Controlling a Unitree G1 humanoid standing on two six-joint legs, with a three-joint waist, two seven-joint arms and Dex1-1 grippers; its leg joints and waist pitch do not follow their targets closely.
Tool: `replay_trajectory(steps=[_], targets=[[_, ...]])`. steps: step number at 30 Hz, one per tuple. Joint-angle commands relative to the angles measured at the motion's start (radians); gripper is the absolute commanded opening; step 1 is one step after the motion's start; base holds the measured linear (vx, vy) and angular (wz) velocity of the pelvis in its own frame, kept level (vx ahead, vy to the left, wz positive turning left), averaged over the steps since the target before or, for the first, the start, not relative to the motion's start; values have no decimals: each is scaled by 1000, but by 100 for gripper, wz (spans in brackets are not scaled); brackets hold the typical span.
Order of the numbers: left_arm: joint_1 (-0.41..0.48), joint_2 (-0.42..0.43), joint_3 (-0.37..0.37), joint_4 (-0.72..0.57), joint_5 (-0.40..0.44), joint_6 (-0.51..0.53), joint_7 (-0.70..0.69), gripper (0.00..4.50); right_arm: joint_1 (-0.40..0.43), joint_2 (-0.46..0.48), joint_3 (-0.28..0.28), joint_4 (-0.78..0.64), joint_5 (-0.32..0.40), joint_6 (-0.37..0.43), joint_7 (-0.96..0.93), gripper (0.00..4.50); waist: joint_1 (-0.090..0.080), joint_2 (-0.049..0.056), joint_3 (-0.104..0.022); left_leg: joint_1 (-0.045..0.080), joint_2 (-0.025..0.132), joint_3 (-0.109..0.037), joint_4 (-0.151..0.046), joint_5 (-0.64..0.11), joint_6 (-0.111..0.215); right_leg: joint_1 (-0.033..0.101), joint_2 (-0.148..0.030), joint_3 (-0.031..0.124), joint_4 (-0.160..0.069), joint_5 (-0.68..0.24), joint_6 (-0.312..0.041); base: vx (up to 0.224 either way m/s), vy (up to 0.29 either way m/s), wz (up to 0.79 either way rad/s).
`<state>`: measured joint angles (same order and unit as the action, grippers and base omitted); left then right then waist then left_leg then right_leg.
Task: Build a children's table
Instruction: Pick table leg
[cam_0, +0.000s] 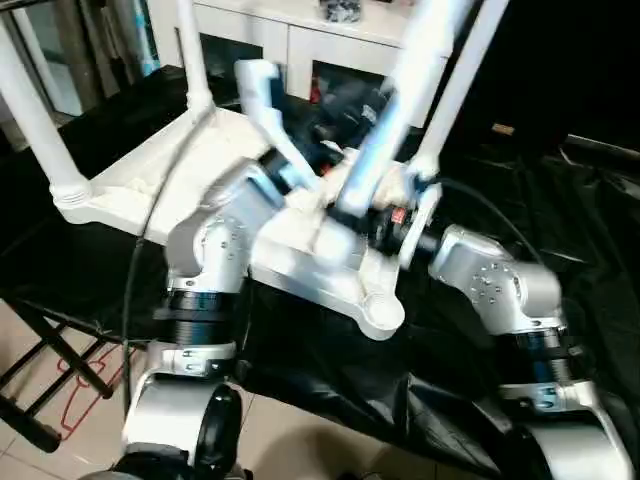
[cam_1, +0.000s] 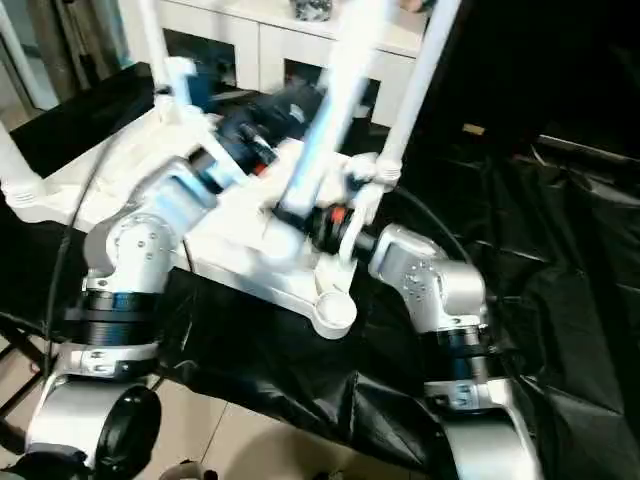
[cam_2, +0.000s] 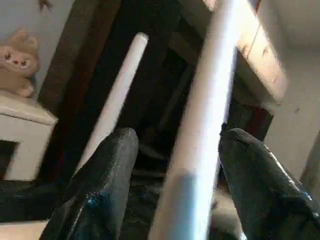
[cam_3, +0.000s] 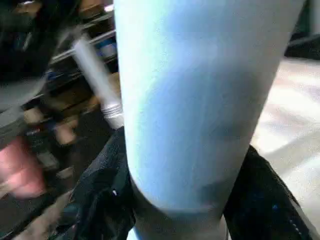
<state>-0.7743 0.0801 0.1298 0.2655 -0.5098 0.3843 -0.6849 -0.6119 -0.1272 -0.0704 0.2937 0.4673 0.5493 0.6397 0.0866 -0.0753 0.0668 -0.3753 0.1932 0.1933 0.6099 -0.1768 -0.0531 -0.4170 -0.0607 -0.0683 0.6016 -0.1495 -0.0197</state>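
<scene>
While the children's table (cam_0: 170, 165) lies upside down on black sheeting (cam_0: 560, 200), both grippers meet at one loose leg (cam_0: 385, 130).
Right gripper (cam_3: 180, 200) fingers clamp the leg; left gripper (cam_2: 175, 165) fingers stand apart around it.

Smooth white plastic table (cam_0: 150, 175)
</scene>
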Motion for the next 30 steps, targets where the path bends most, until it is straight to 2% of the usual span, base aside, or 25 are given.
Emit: replay_trajectory(steps=[1, 3, 4, 5, 7, 9, 10, 13, 14, 16, 17, 18, 20, 21, 22, 23, 24, 25, 28, 29, 30], targets=[[15, 41, -51, 49, 77, -60, -61, 300, 22, -20, -9, 20, -58, -65, -49, 191, -3, 7, -80, 22, 34, -20, -74, -158, -32, 52, -77, 46, -74, -336, -84, 0, 0, 0], [34, 113, -130, 84, 147, -116, -170, 300, 43, -31, -4, 25, -104, -104, -88, 191, -3, 8, -81, 24, 34, -21, -77, -143, -36, 51, -77, 48, -72, -312, -80, 0, 0, 0], [39, 130, -150, 94, 163, -130, -201, 300, 48, -32, -7, 26, -114, -113, -99, 191, -3, 9, -83, 25, 35, -19, -76, -134, -37, 51, -77, 49, -66, -280, -96, 0, 0, 0], [56, 168, -199, 103, 175, -134, -295, 300, 60, -39, -22, 25, -125, -123, -119, 191, -2, 13, -82, 26, 36, -18, -76, -128, -36, 51, -79, 51, -61, -247, -116, 0, 0, 0], [67, 191, -240, 112, 185, -137, -365, 300, 73, -50, -29, 20, -131, -123, -127, 191, -2, 12, -84, 27, 37, -15, -76, -124, -33, 53, -77, 52, -53, -212, -143, 0, 0, 0], [73, 214, -286, 132, 207, -149, -424, 300, 88, -60, -32, 12, -136, -127, -128, 191, -3, 16, -81, 26, 38, -14, -77, -141, -35, 54, -79, 52, -55, -209, -159, 0, 0, 0], [74, 237, -339, 158, 244, -178, -479, 300, 102, -68, -32, 3, -136, -130, -126, 191, -2, 15, -79, 25, 37, -15, -78, -158, -33, 54, -80, 53, -62, -238, -151, 0, 0, 0], [63, 263, -424, 235, 311, -237, -577, 300, 128, -81, -28, -11, -140, -144, -126, 191, -7, 17, -78, 26, 33, -15, -80, -193, -37, 55, -79, 55, -74, -309, -121, 0, 0, 0], [48, 261, -452, 290, 345, -275, -608, 300, 139, -84, -28, -20, -143, -147, -130, 191, -6, 23, -78, 26, 32, -16, -80, -197, -38, 56, -80, 55, -76, -320, -119, 0, 0, 0], [33, 259, -471, 333, 377, -308, -620, 300, 145, -85, -29, -25, -146, -149, -133, 191, -8, 18, -78, 26, 33, -16, -79, -201, -41, 56, -79, 55, -75, -318, -123, 0, 0, 0], [18, 261, -493, 374, 407, -334, -637, 300, 151, -85, -31, -31, -148, -151, -135, 191, -11, 22, -80, 23, 33, -18, -79, -204, -42, 59, -81, 54, -74, -314, -131, 0, 0, 0], [12, 262, -502, 390, 419, -346, -640, 300, 153, -86, -31, -33, -149, -151, -136, 191, -12, 21, -80, 25, 34, -18, -79, -206, -43, 58, -81, 54, -73, -311, -133, 0, 0, 0], [-3, 262, -521, 430, 450, -378, -640, 300, 160, -89, -31, -42, -151, -150, -139, 191, -16, 27, -80, 26, 35, -19, -79, -214, -41, 58, -81, 54, -71, -296, -149, 0, 0, 0], [-17, 261, -534, 462, 467, -404, -633, 271, 165, -91, -29, -51, -149, -148, -141, 191, -18, 28, -78, 28, 34, -18, -79, -225, -36, 56, -77, 53, -76, -304, -148, 0, 0, 0], [-38, 257, -547, 513, 493, -442, -611, 264, 174, -94, -27, -66, -147, -144, -145, 191, -20, 34, -79, 27, 34, -20, -79, -226, -36, 59, -78, 52, -74, -300, -155, 0, 0, 0], [-64, 253, -557, 573, 516, -489, -596, 264, 185, -99, -25, -80, -144, -142, -147, 191, -21, 40, -81, 30, 33, -19, -77, -234, -36, 58, -77, 52, -75, -293, -154, 0, 0, 0], [-64, 253, -557, 573, 516, -489, -596, 258, 185, -99, -25, -80, -144, -142, -147, 191, -24, 34, -81, 28, 32, -18, -77, -233, -31, 60, -76, 52, -78, -288, -156, 0, 0, 0], [-91, 246, -557, 638, 543, -538, -577, 244, 195, -101, -24, -90, -144, -141, -149, 191, -24, 31, -82, 25, 31, -19, -77, -221, -27, 64, -77, 52, -74, -273, -166, 0, 0, 0], [-113, 244, -563, 691, 570, -567, -559, 219, 208, -102, -22, -103, -148, -139, -149, 191, -24, 44, -84, 25, 33, -20, -74, -212, -21, 65, -79, 52, -70, -246, -185, 0, 0, 0], [-124, 243, -567, 717, 585, -581, -549, 218, 215, -103, -20, -110, -150, -138, -149, 191, -25, 40, -84, 24, 32, -19, -74, -212, -18, 66, -78, 52, -73, -245, -186, 0, 0, 0], [-130, 242, -570, 735, 594, -587, -547, 197, 220, -103, -19, -117, -152, -136, -150, 191, -23, 39, -83, 26, 33, -19, -75, -217, -16, 65, -79, 52, -73, -250, -184, 0, 0, 0]])
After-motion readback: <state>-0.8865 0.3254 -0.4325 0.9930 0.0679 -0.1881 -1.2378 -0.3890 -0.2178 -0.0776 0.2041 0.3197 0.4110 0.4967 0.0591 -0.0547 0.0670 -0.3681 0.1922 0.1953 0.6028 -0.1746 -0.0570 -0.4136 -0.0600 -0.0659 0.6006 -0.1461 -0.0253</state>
